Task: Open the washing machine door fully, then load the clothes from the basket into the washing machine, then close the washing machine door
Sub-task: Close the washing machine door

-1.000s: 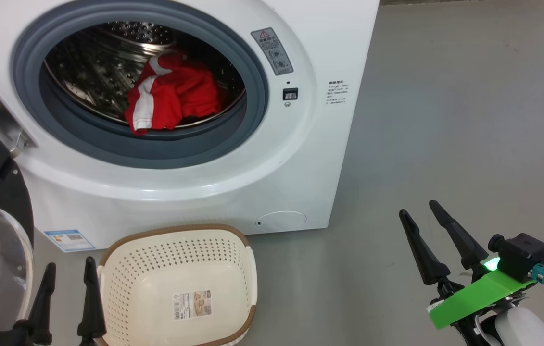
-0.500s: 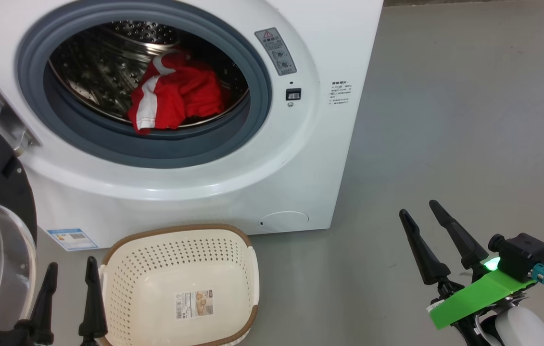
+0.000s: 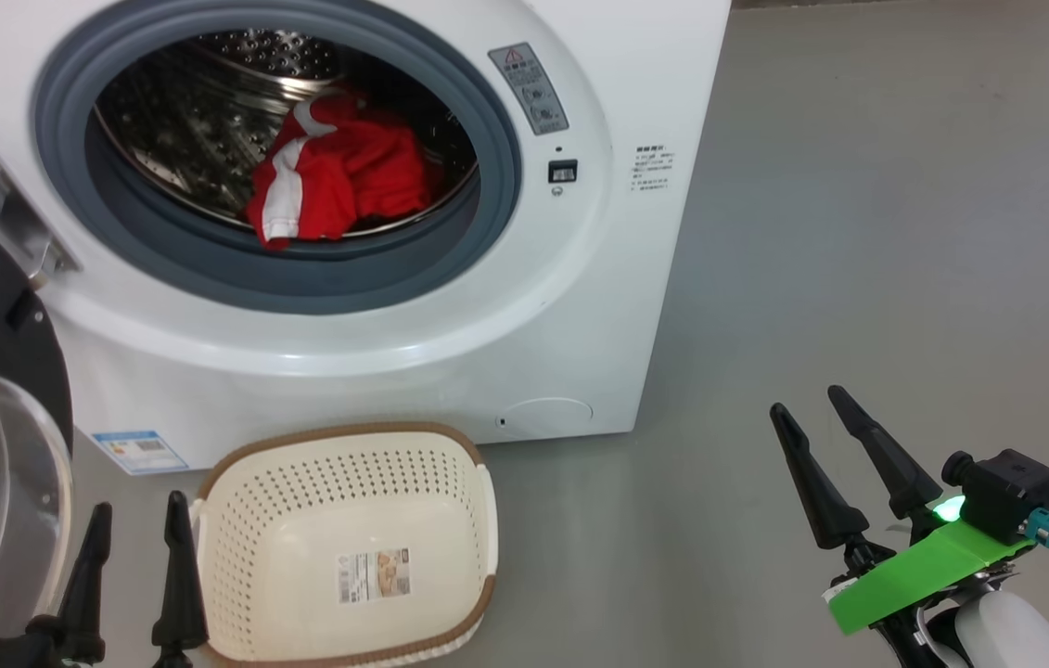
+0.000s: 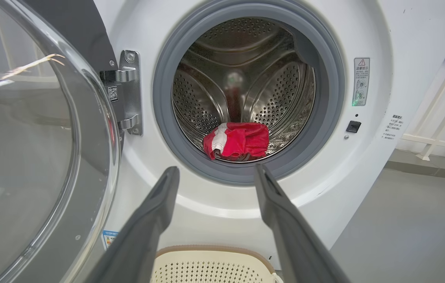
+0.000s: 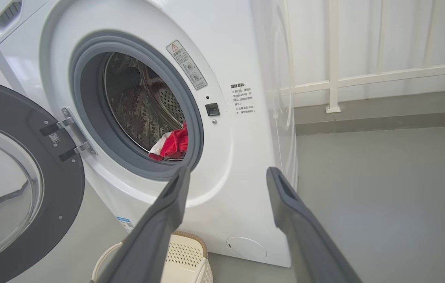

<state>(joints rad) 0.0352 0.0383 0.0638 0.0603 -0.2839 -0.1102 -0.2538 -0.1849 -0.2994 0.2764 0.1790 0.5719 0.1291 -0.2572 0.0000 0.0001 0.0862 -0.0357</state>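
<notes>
The head view looks down from up high at the front of the washing machine [image 3: 580,306] and the basket [image 3: 339,431] on the floor [image 3: 858,232], quite near. The left wrist view sits low and looks straight into the drum [image 4: 277,90], from some way back. The right wrist view looks from the right side, and seems a bit farther back. All three see the clothes [image 3: 348,186] in the drum.

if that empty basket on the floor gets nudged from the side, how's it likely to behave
The basket looks like thin perforated plastic and holds nothing, so it is probably very light. On the smooth grey floor it would likely slide rather than resist. A push high on its rim might tip it, since its base looks narrower than its top.
</notes>
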